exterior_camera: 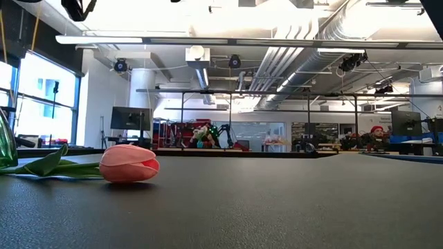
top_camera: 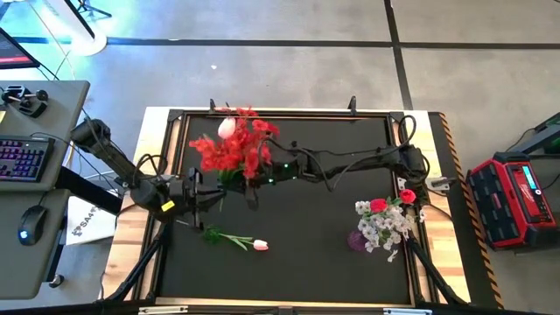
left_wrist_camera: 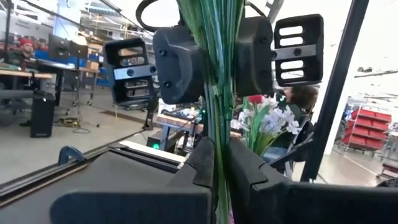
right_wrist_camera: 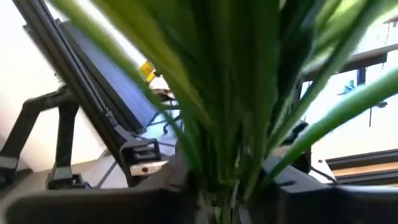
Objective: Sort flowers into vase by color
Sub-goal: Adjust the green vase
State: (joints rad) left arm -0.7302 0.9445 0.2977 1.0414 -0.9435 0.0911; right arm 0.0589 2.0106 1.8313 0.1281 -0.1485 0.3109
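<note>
The red bunch (top_camera: 232, 149), with one pale bud (top_camera: 227, 128) among its blossoms, stands up over the back left of the black tabletop (top_camera: 306, 236), and both arms meet at its green stems (left_wrist_camera: 217, 93). The left pincer (top_camera: 203, 188) is clamped tight on those stems, which run up between its dark fingers (left_wrist_camera: 205, 162) in its wrist view. The right pincer (top_camera: 255, 179) reaches in from the far side and closes on the same bundle; its wrist view is filled with green stems (right_wrist_camera: 230, 124) and leaves rising from between its fingers (right_wrist_camera: 292, 177). Nearer the front edge, a single pink tulip (top_camera: 260, 245) lies flat on the tabletop, its leafy stem (top_camera: 223, 236) trailing to the left; the low view shows the bud (exterior_camera: 129, 164) resting on its side on the mat. Over on the right side, well apart from the arms, a second bouquet (top_camera: 385, 223) of white-grey blossoms with a few red-pink rosebuds (top_camera: 378, 206) sits in a purple vase (top_camera: 357, 240). Off the tabletop, a red case (top_camera: 512, 199) sits on the floor to the right, and a keyboard (top_camera: 22, 160) and mouse (top_camera: 31, 221) rest on a side desk to the left. No writing is readable.
</note>
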